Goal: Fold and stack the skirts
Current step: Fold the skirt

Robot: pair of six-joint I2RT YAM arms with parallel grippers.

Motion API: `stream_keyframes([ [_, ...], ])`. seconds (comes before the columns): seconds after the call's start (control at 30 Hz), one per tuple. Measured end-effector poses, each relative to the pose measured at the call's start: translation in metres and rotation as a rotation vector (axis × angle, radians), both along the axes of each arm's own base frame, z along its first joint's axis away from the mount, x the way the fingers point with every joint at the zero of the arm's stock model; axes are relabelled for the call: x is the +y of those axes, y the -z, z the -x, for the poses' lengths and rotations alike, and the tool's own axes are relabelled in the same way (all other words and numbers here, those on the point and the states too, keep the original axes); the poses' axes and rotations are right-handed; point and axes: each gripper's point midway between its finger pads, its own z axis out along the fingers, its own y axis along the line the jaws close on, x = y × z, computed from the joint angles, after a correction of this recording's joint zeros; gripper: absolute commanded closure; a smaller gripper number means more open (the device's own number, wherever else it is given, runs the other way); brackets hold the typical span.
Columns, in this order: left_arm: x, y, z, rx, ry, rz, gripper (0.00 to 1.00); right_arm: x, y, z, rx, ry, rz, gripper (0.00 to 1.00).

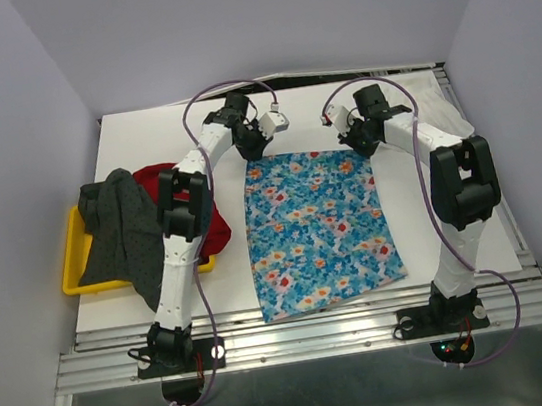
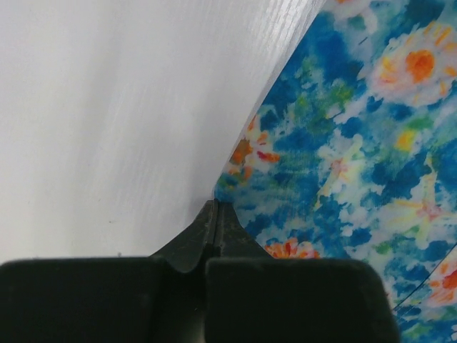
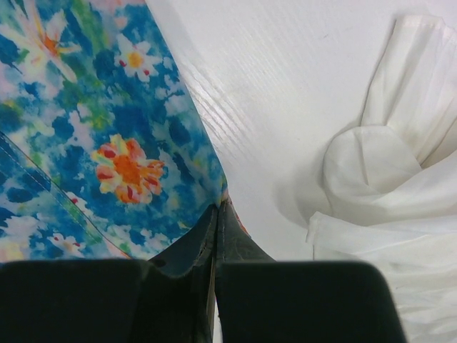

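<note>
Soft, even overhead light fills the top view; the white table (image 1: 151, 139) is bright without glare, and shadows are faint. In both wrist views the black fingers (image 2: 203, 239) at the bottom edge look blurred, while the blue flowered skirt (image 2: 357, 143) shows fairly sharp.

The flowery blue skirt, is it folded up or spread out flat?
Spread flat. The blue skirt lies as one wide sheet on the table; the left gripper and right gripper pinch its far corners.

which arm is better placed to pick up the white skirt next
Right. The white skirt lies bunched just beside the right fingers, which pinch the flowered skirt's corner; the left fingers sit across that skirt.
</note>
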Motion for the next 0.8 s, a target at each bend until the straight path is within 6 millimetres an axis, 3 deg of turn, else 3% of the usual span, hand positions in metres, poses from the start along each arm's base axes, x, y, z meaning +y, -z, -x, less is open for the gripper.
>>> stream_keyframes([
  [0.27, 0.011, -0.005, -0.003, 0.027, -0.013, -0.005, 1.00, -0.002, -0.003, -0.007, -0.030, 0.027, 0.004, 0.99],
  [0.4, 0.022, -0.022, -0.020, -0.020, -0.056, 0.023, 1.00, 0.000, -0.012, -0.016, -0.059, 0.040, -0.007, 0.99],
  [0.5, 0.027, -0.045, -0.025, -0.076, -0.069, 0.033, 1.00, 0.004, -0.033, -0.031, -0.116, 0.045, -0.021, 0.99],
  [0.67, 0.033, -0.123, -0.025, -0.220, -0.079, 0.058, 1.00, 0.005, -0.065, -0.053, -0.216, 0.053, -0.026, 0.99],
  [0.8, 0.039, -0.170, -0.002, -0.289, -0.067, 0.075, 1.00, 0.008, -0.077, -0.053, -0.254, 0.028, -0.038, 0.99],
])
